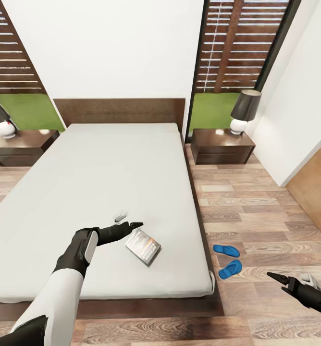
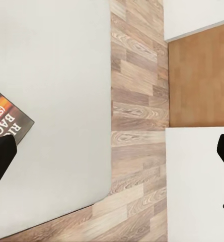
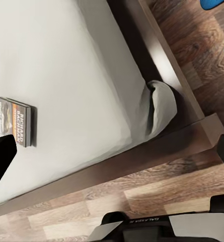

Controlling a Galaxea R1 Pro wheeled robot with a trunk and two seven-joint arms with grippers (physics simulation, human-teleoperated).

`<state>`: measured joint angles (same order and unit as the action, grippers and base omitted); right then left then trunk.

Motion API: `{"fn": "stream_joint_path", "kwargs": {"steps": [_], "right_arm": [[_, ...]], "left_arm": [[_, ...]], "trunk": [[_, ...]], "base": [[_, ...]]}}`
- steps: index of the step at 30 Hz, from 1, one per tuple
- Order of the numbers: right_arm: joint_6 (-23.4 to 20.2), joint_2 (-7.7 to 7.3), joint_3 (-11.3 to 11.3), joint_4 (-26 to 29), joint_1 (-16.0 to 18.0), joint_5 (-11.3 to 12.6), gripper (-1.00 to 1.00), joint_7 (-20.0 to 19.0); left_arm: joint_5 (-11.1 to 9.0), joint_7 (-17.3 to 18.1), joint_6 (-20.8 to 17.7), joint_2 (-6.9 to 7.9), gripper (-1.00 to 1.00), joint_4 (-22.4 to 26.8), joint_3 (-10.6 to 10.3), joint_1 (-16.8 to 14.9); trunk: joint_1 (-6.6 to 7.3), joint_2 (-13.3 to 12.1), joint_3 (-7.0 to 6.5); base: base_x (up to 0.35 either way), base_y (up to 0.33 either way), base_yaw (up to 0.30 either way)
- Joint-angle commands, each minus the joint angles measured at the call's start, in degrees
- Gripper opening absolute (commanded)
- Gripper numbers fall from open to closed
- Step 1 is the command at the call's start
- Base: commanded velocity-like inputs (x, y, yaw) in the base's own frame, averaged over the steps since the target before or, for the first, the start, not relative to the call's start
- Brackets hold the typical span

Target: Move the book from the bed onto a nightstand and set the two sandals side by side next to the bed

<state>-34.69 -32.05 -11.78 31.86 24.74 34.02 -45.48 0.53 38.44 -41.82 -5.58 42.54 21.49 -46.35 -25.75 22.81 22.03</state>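
I had the left gripper reaching over the mattress, its fingers spread wide and empty, the tips just beside the book at the book's headboard-side corner. The book lay flat on the bed, near the foot and toward the bed's right-hand edge. My right gripper hung over the floor off the bed's foot corner, jaws parted and holding nothing. To take the book well, I judged I needed to bring the left fingers down across one short edge, since a thin paperback lying flat on soft bedding gives little to pinch; pressing slightly into the mattress should let a finger get under. Beyond the bed's right side, the two sandals sat on the wood floor close to the frame, near each other but angled apart, so they wanted straightening later. Farther off, the right nightstand stood beside the headboard with a lamp on it, leaving bare top for the book.
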Motion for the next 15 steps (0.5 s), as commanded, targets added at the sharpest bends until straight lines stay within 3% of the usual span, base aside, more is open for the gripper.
{"fn": "stream_joint_path", "kwargs": {"steps": [1,15], "right_arm": [[-0.4,0.0,-0.1,0.0,0.0,0.2,1.0,-0.1],[-0.4,0.05,-0.1,0.0,0.0,0.3,1.0,-0.2]], "left_arm": [[0.0,0.2,-0.5,-0.06,1.0,0.0,0.4,-0.1],[0.0,0.2,-0.5,-0.04,1.0,0.0,0.4,-0.1]], "trunk": [[-0.03,0.1,0.17],[-0.03,0.1,0.37]], "base": [[0.036,0.0,0.0],[0.006,0.0,0.0]]}}
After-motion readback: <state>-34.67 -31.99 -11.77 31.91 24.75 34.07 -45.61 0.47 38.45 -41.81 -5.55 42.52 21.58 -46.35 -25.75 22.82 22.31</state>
